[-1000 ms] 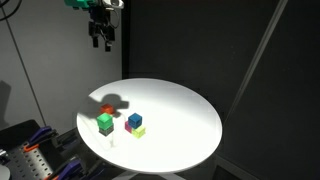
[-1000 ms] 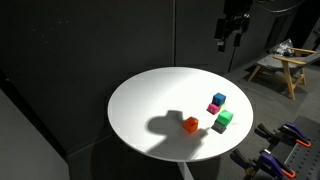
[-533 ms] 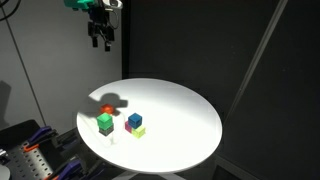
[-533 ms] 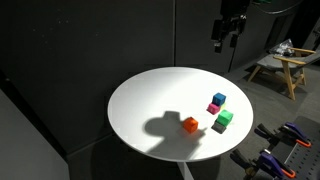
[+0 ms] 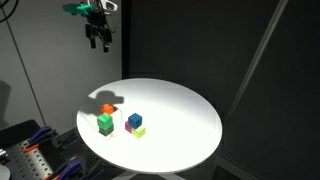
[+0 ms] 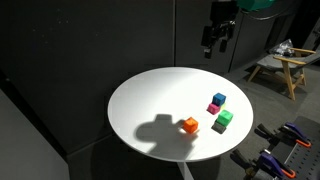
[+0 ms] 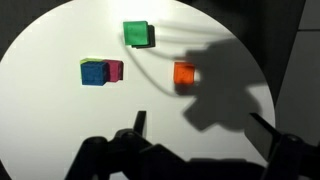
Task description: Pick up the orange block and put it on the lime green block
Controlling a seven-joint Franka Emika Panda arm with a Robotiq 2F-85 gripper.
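The orange block [image 6: 190, 125] sits on the round white table [image 6: 150, 95], partly in the arm's shadow; it also shows in an exterior view [image 5: 107, 108] and the wrist view [image 7: 185, 74]. The lime green block [image 6: 226, 118] [image 5: 105, 123] [image 7: 138, 33] stands apart from it. My gripper [image 5: 99, 42] [image 6: 215, 47] hangs high above the table, open and empty. In the wrist view its two fingers [image 7: 200, 125] are spread wide, far above the blocks.
A blue cube [image 7: 93, 72], a magenta cube [image 7: 115, 70] and a pale yellow-green cube [image 5: 138, 131] are clustered together near the green block. A wooden chair [image 6: 280, 68] stands beyond the table. Clamps [image 6: 280, 150] lie beside the table edge.
My gripper has drifted sideways high above the table, and its shadow on the table has shifted with it. The blocks have not moved.
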